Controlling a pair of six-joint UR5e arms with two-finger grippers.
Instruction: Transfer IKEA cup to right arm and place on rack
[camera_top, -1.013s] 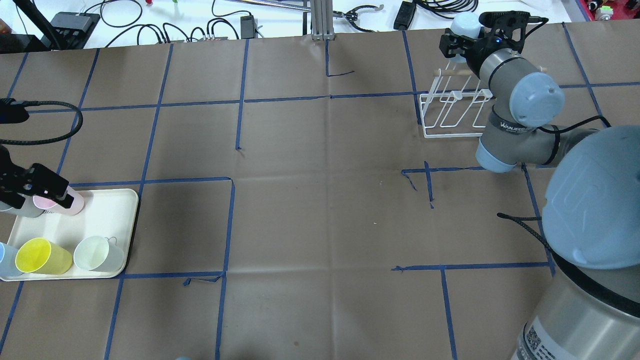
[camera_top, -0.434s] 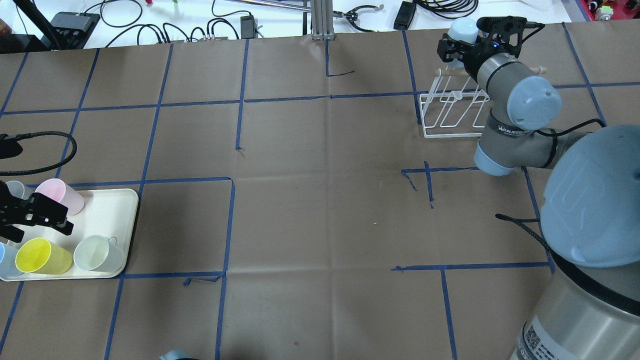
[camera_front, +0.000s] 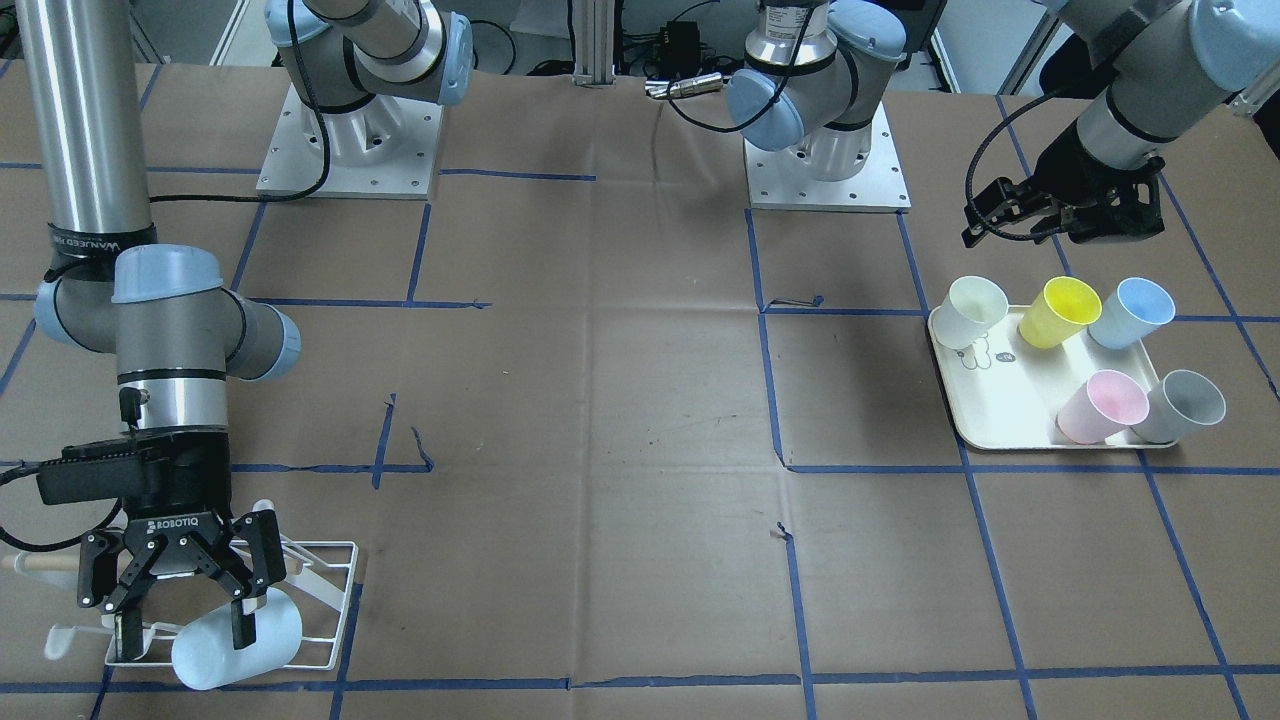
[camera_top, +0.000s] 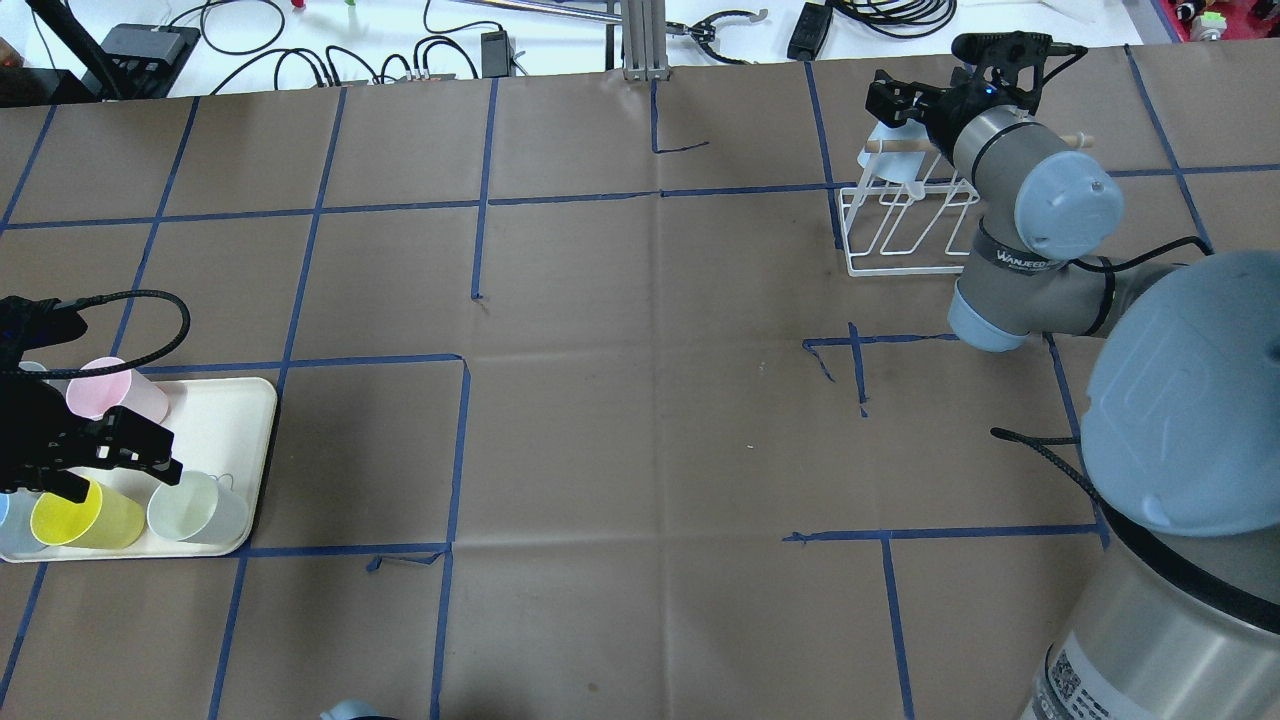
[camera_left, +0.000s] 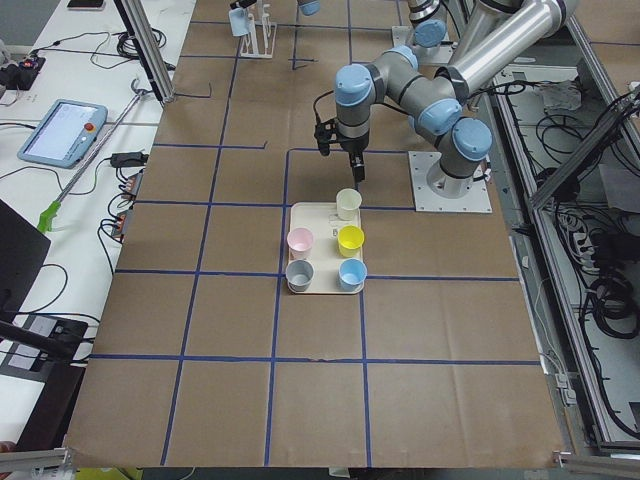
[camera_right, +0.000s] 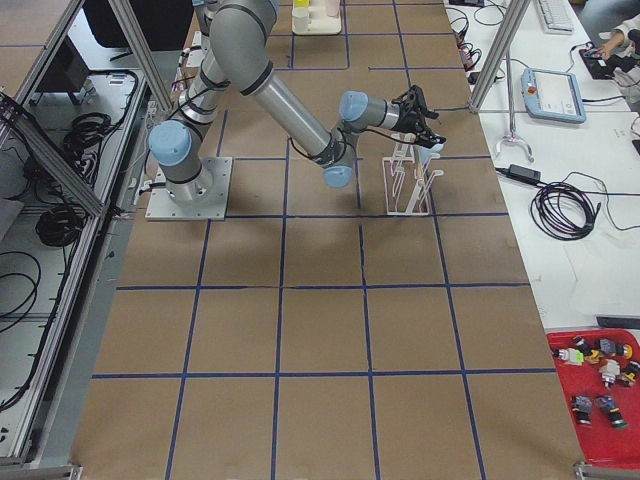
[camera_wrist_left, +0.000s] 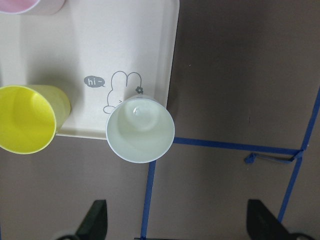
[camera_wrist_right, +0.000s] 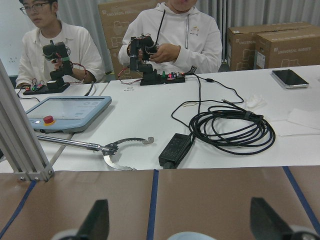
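One IKEA cup lay tilted on the rack, my right tool spread wide around it; I judged it light, stiff, slick, best pinched across its wall.

Table is covered in brown paper with a blue tape grid. A cream tray sits near one end, with a little bunny doodle saying "hi~" on it. Past the far edge is a white table with a coiled black cable, a power brick and a pendant with a red button. Two people sit behind it, with cardboard boxes at the back.
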